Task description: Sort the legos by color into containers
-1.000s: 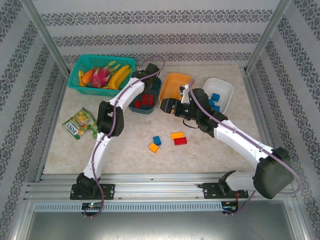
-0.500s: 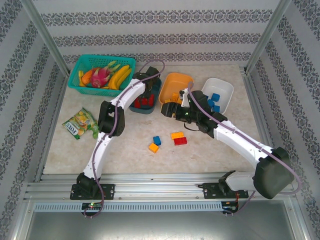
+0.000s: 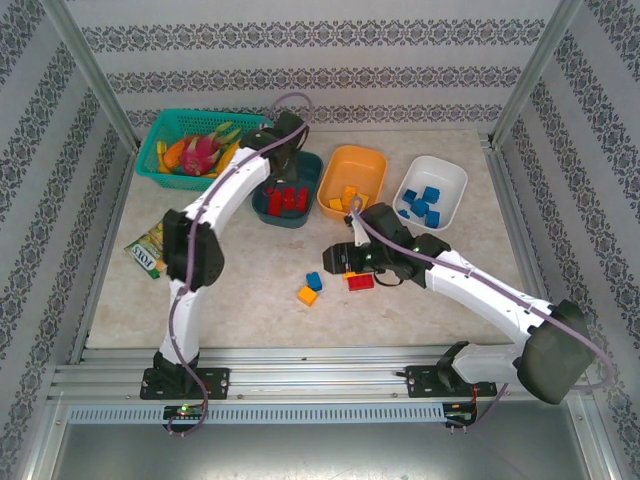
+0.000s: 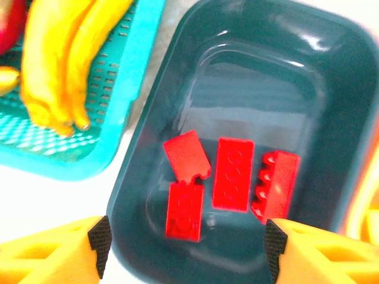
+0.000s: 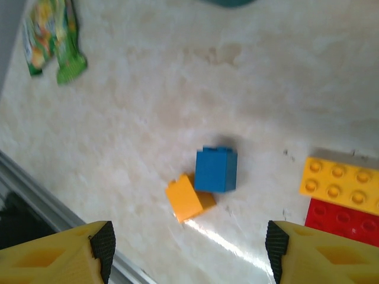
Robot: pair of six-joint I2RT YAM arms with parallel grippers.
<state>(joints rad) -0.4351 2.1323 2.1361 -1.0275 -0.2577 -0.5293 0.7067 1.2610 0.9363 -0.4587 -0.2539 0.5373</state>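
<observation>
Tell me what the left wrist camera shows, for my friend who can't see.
Four small red studded plastic bricks lie inside a dark teal rounded plastic tub. The left yellow pincer hangs open above, empty, and a teal plastic lattice basket holding yellow bananas sits beside the tub.

The left arm (image 3: 235, 180) stretches far back; the left gripper (image 4: 186, 236) points down, fingers apart. The right gripper (image 5: 186, 239) hangs low, fingers apart too.

One dark teal tub (image 4: 260, 83), one orange tub (image 3: 365, 165), one white tub (image 3: 445, 175); four red bricks (image 4: 232, 173) inside the teal tub; on the table (image 5: 148, 89) one blue brick (image 5: 216, 169), two orange-yellow bricks (image 5: 340, 184), one loose red brick (image 5: 343, 222); one fruit basket (image 4: 127, 77); one snack packet (image 5: 50, 35)
</observation>
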